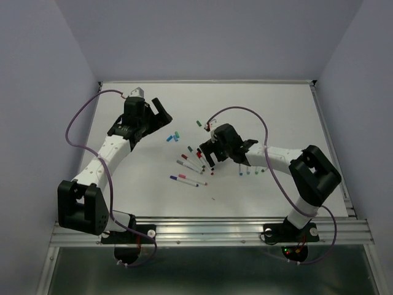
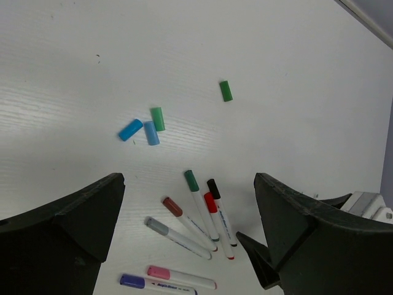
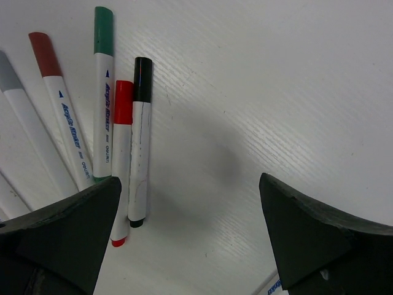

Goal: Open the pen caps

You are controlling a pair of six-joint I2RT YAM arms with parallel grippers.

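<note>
a: pen caps (image 2: 146,128) lay loose on the tabletop (image 2: 295,74), others sat on pens (image 2: 202,212). risk?
b: left gripper (image 2: 187,184) and right gripper (image 3: 189,184) both gaped empty; closing over the crowded pens could pinch two, or nudge a red cap (image 3: 123,101) away.

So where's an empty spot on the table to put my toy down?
The far right corner of the table, behind the right arm, is bare. So is the front strip between the pens and the metal rail. The middle is crowded: pens fanned by the right claw, loose caps just behind them.
</note>
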